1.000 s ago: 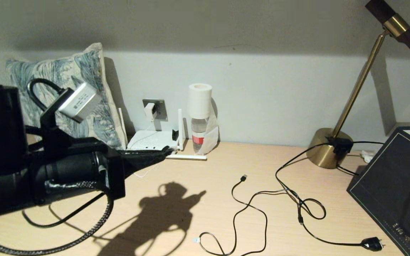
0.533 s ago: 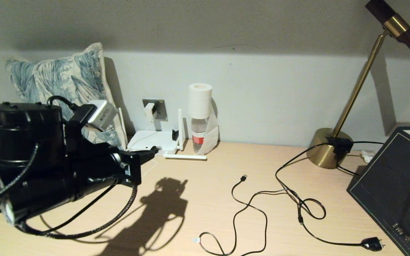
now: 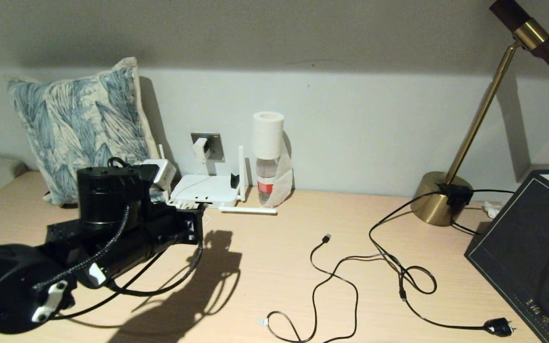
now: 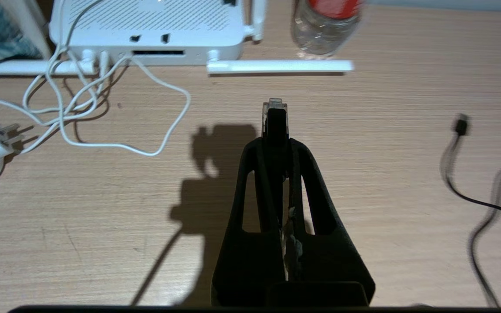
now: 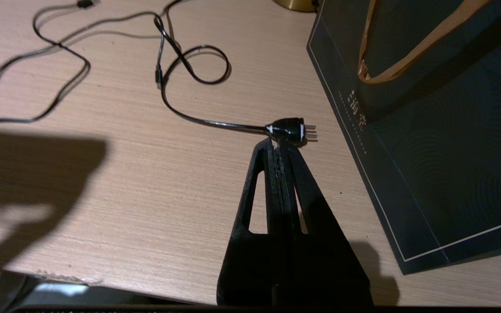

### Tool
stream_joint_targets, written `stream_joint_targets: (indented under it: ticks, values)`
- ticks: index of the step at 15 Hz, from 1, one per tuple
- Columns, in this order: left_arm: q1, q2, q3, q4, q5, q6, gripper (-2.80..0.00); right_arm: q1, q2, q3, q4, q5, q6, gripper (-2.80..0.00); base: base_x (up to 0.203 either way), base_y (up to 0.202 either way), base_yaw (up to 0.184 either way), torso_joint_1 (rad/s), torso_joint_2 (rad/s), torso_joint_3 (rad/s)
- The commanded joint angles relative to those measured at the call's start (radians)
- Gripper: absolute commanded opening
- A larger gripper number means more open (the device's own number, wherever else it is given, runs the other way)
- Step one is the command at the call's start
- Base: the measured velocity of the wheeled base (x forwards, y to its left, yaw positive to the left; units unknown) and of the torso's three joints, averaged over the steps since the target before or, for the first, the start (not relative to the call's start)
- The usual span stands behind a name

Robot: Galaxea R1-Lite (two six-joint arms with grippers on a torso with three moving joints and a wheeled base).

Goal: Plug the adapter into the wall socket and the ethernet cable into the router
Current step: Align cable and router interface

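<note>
One of the two jobs looks done to us. In the head view the adapter (image 3: 201, 148) sits on the wall socket (image 3: 213, 146), its thin white cord dropping toward the router (image 3: 204, 187), so we judge that it is plugged in, though we cannot see how deep its pins go.

What is left is the ethernet cable (image 4: 275, 114). Our left end effector (image 4: 275, 130) is clamped on its plug, and the clear clip end pokes out past the fingertips toward the router's port edge. The plug hangs over bare tabletop (image 4: 363, 174), near the router but apart from it. From the left wrist view we judge that it is not yet lined up with the dark port slot (image 4: 158, 52), so the arm must shift sideways before it pushes forward. A white antenna (image 4: 279, 66) lies flat across the tabletop between the plug and the router's corner, and a tangle of white cord (image 4: 102, 93) sits right at the ports. Either one could snag the approach.

Our right end effector (image 5: 282, 145) is pressed closed on nothing, low over the tabletop just beside a black pronged plug (image 5: 288, 129) and a dark bag (image 5: 429, 143). It is idle.
</note>
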Motion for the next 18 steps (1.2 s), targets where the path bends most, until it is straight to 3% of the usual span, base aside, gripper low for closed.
stream_joint_targets:
  ticks: [1, 4, 9, 13, 18]
  values:
    - [0.036, 0.102, -0.003, -0.038, 0.003, 0.001, -2.8, 0.003, -0.039, 0.006, -0.001, 0.002, 0.015, -2.8, 0.0, 0.0, 0.0, 0.0, 0.0, 0.0]
    - [0.078, 0.15, -0.001, -0.069, 0.002, -0.001, -2.8, 0.003, -0.041, 0.004, -0.001, 0.004, 0.061, -2.8, 0.0, 0.0, 0.0, 0.0, 0.0, 0.0]
    - [0.128, 0.26, 0.004, -0.236, -0.005, 0.003, -2.8, 0.003, -0.04, 0.004, -0.001, 0.004, 0.061, -2.8, 0.0, 0.0, 0.0, 0.0, 0.0, 0.0]
    - [0.152, 0.303, -0.002, -0.265, -0.015, 0.001, -2.8, 0.003, -0.04, 0.004, -0.001, 0.004, 0.061, -2.8, 0.0, 0.0, 0.0, 0.0, 0.0, 0.0]
    - [0.186, 0.379, -0.016, -0.403, -0.015, 0.02, -2.8, 0.003, -0.039, 0.004, -0.001, 0.004, 0.061, -2.8, 0.0, 0.0, 0.0, 0.0, 0.0, 0.0]
